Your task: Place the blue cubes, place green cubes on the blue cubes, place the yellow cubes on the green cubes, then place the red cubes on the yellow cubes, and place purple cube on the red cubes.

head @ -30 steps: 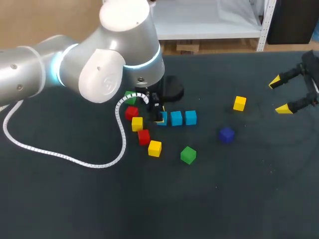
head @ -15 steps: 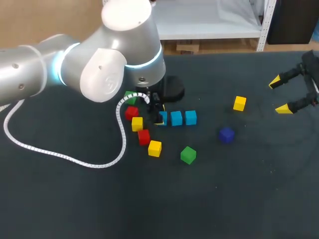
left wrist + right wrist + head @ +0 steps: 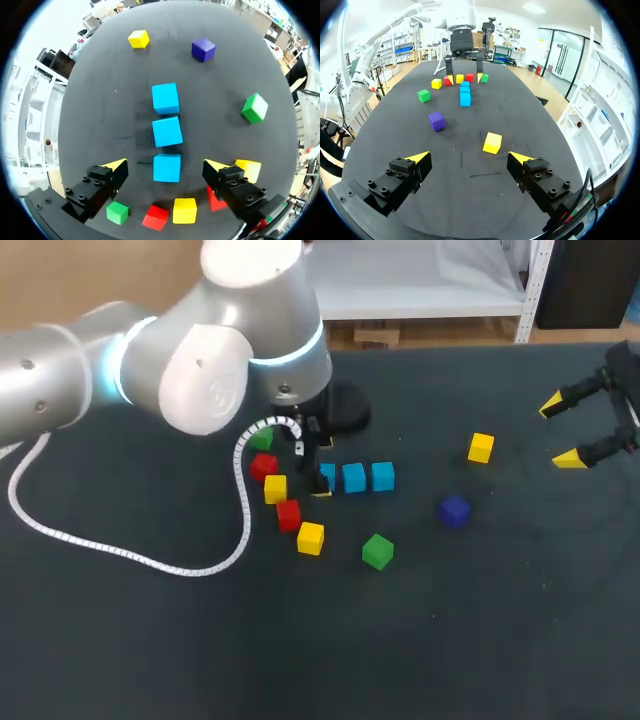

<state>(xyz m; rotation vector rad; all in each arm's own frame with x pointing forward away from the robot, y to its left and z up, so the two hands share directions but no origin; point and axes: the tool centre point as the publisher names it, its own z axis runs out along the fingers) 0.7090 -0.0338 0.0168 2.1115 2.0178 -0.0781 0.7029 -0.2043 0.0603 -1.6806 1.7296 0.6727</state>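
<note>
Three blue cubes lie in a row; the nearest blue cube (image 3: 167, 167) sits on the table between the fingers of my left gripper (image 3: 166, 168), which stands open with a gap on each side. The other two blue cubes (image 3: 167, 131) (image 3: 165, 98) lie ahead of it. In the head view this row (image 3: 353, 477) is at the table's middle. Around it lie green cubes (image 3: 377, 551) (image 3: 262, 438), red cubes (image 3: 264, 466) (image 3: 289, 514), yellow cubes (image 3: 275, 488) (image 3: 310, 537) (image 3: 481, 447) and a purple cube (image 3: 454, 510). My right gripper (image 3: 575, 430) hangs open and empty at the far right.
A white coiled cable (image 3: 150, 560) from my left arm lies across the table's left half. In the right wrist view the lone yellow cube (image 3: 492, 142) lies just ahead of my right gripper (image 3: 470, 159), the purple cube (image 3: 436, 120) beyond it.
My left gripper has opened and let go of the nearest blue cube, which now rests at the end of the row. The left arm lifted slightly. The right arm has not moved.
</note>
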